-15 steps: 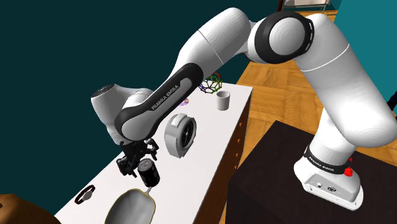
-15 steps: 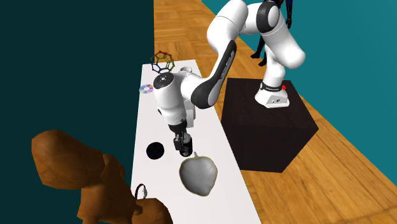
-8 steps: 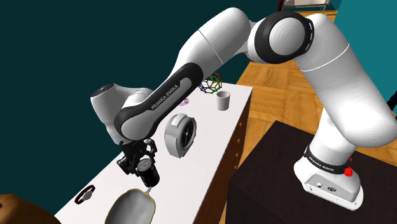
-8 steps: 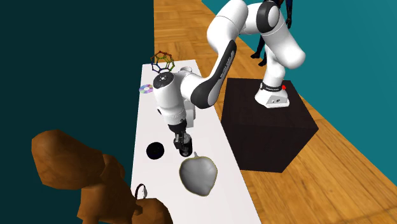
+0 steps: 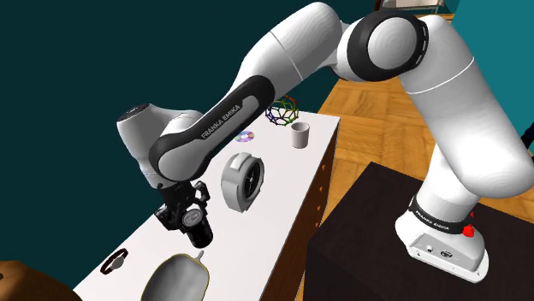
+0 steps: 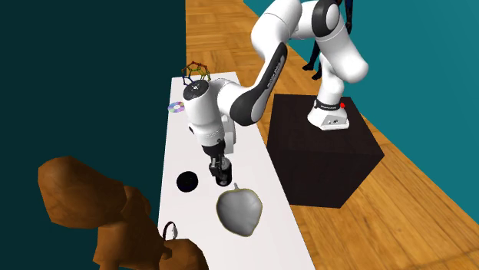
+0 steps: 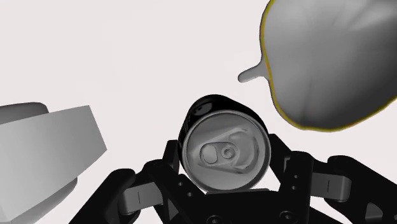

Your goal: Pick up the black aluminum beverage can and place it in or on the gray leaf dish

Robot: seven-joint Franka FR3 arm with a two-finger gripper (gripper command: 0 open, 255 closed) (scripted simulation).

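Note:
The black can [image 5: 203, 229] with a silver top [image 7: 224, 151] hangs upright between my gripper's [image 5: 193, 219] two black fingers, which are shut on its sides. It hovers just above the white tabletop [image 5: 282, 201], right beside the stem of the grey leaf dish [image 5: 176, 280]. In the second exterior view the can [image 6: 223, 176] sits under the gripper [image 6: 220, 167], just above the dish [image 6: 239, 211]. In the wrist view the gripper [image 7: 224, 159] clasps the can, and the yellow-rimmed dish [image 7: 337, 57] lies a short way beyond it.
A grey round fan-like object [image 5: 242, 180] stands close behind the gripper. Farther back are a white cup [image 5: 299, 135], a wire polyhedron [image 5: 283, 111] and a small disc [image 5: 246, 135]. A black ring [image 5: 114, 262] and a brown figure [image 6: 84, 199] sit near the dish.
The arm has risen a little and carried the can slightly upward off the table. The dish and the other objects have not moved.

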